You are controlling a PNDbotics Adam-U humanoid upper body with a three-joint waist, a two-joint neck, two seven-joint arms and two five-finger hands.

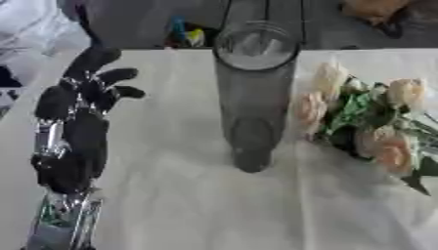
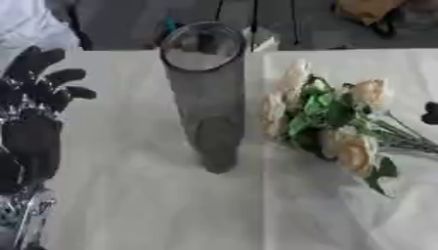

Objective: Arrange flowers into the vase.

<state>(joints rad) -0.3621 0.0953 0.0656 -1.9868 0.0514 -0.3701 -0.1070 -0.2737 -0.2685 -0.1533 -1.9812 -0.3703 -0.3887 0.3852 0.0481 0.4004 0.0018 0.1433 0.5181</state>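
The tall clear glass vase (image 1: 254,93) stands empty at mid-surface, the cream-and-peach rose bunch (image 2: 329,124) lying just right of it; the black left hand (image 1: 81,105) hovers far left, fingers released – judged best to grasp stems, not blooms – the right hand's (image 2: 430,113) fingers cannot be told.

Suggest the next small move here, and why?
Probably bring the right hand left onto the flower stems. The flowers lie on the table to the right of the tall glass vase, none in it yet, and only a dark bit of that hand shows at the right edge beside the stems. The left hand hovers open, far left of the vase.
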